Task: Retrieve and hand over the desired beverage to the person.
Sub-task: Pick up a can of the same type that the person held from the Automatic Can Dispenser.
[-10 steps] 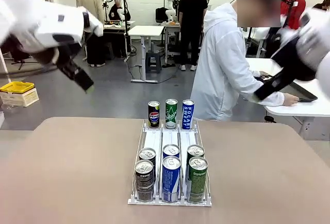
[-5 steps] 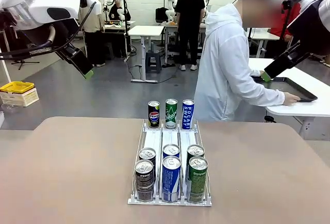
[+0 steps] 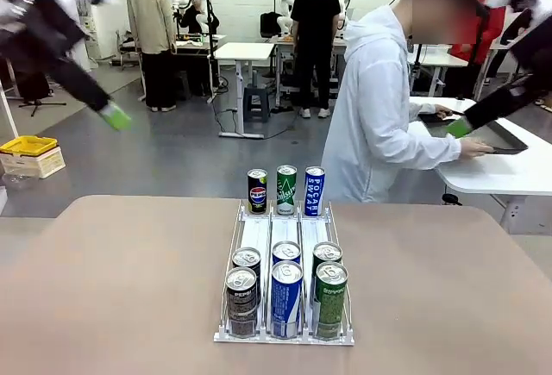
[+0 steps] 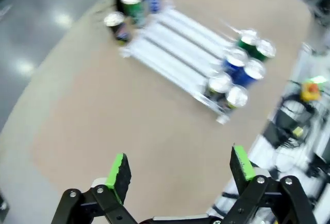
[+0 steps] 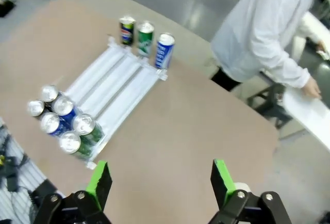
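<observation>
You have both arms raised high over the tan tabletop (image 3: 129, 289), and neither is carrying anything. Your left gripper (image 4: 180, 166) has its green-padded fingers spread wide apart with only air between them, and it looks down at the table from a slant. Your right gripper (image 5: 160, 178) is spread just as wide and is also empty, well above the drinks.

The beverages are in and by the clear plastic three-lane rack (image 3: 285, 235) in the middle of the table. At its far end, nearest the person, three cans stand upright side by side: a black Pepsi can (image 3: 257, 190), a green can (image 3: 286, 190) and a blue-and-white Pocari Sweat can (image 3: 314, 191) (whether they stand on the rack's lip or on the table just past it, I cannot tell). At the near end, six more cans stand two to a lane: dark Pepsi cans (image 3: 241, 300) on the left, blue cans (image 3: 286, 296) in the middle and green cans (image 3: 329, 297) on the right. The middle stretch of each lane is bare.

The person in a white hooded zip jacket and dark cap (image 3: 375, 108) stands at the far side of the table, turned side-on toward a white side table (image 3: 509, 181). Both hands hold a dark tray (image 3: 504, 138) there.
</observation>
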`<state>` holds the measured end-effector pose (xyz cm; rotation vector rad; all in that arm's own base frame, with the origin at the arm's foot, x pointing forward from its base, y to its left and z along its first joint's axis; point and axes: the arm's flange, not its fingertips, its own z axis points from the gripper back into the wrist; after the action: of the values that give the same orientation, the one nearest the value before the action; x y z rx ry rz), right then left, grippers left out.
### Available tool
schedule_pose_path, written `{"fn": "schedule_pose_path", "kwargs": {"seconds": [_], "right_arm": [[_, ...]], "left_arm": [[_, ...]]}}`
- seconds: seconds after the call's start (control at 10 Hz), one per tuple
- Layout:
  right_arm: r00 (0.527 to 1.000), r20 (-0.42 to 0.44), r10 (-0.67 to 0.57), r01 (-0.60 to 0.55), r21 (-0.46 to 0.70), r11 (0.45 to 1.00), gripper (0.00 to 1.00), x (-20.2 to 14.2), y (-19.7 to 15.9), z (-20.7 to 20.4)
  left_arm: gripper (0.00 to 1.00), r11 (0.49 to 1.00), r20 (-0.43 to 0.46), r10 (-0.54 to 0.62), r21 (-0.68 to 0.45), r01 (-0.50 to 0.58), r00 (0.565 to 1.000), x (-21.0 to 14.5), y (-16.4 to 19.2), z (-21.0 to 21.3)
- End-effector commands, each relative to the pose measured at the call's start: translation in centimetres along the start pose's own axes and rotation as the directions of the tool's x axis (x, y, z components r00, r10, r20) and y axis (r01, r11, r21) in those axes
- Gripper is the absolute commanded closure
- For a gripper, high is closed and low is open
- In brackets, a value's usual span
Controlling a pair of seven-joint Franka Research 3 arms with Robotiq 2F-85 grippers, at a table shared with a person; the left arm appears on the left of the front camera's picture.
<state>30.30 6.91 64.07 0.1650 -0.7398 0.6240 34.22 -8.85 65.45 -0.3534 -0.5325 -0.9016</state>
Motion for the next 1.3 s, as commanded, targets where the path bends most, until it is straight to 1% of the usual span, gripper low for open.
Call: {"fn": "schedule_pose_path", "kwargs": {"seconds": [0.0, 0.1, 0.3, 0.4, 0.5, 0.6, 0.7, 0.8, 0.9, 1.2], "right_arm": [[0.995, 0.017, -0.100, 0.094, 0.233, 0.968, 0.00, -3.2, -5.1, 2.1], [0.984, 0.054, -0.170, 0.153, 0.233, 0.960, 0.00, -4.5, -7.5, 3.1], [0.944, 0.127, -0.304, 0.264, 0.261, 0.929, 0.00, -6.8, -11.2, 4.5], [0.927, 0.155, -0.340, 0.295, 0.256, 0.921, 0.00, -7.9, -12.5, 5.1], [0.916, 0.185, -0.355, 0.304, 0.254, 0.918, 0.00, -8.7, -13.3, 5.6], [0.905, 0.217, -0.365, 0.309, 0.253, 0.917, 0.00, -9.1, -13.8, 6.0], [0.899, 0.232, -0.371, 0.313, 0.251, 0.916, 0.00, -9.3, -14.1, 6.0], [0.911, 0.215, -0.352, 0.299, 0.244, 0.923, 0.00, -9.0, -14.1, 5.2], [0.901, 0.194, -0.389, 0.338, 0.248, 0.908, 0.00, -9.4, -14.2, 7.0], [0.901, 0.194, -0.389, 0.338, 0.248, 0.908, 0.00, -9.4, -14.2, 7.0]], "left_arm": [[0.00, 0.992, -0.020, 0.028, -0.123, -0.030, 0.999, -2.6, 4.0, 5.1], [0.00, 0.989, 0.037, 0.055, -0.136, -0.049, 0.998, -4.3, 5.5, 6.6], [0.00, 0.988, 0.166, 0.145, -0.084, -0.132, 0.975, -7.6, 6.5, 9.2], [0.00, 0.984, 0.219, 0.179, -0.045, -0.173, 0.959, -8.8, 7.0, 10.1], [0.00, 0.981, 0.242, 0.193, -0.041, -0.188, 0.951, -9.3, 7.3, 10.2], [0.00, 0.974, 0.258, 0.222, -0.014, -0.226, 0.940, -9.5, 7.6, 10.5], [0.00, 0.969, 0.270, 0.244, -0.020, -0.248, 0.931, -9.6, 7.7, 10.6], [0.00, 0.975, 0.223, 0.224, -0.042, -0.220, 0.949, -9.9, 8.3, 12.0], [0.00, 0.975, 0.223, 0.224, -0.042, -0.220, 0.949, -9.9, 8.3, 12.0], [0.00, 0.975, 0.223, 0.224, -0.042, -0.220, 0.949, -9.9, 8.3, 12.0]]}}
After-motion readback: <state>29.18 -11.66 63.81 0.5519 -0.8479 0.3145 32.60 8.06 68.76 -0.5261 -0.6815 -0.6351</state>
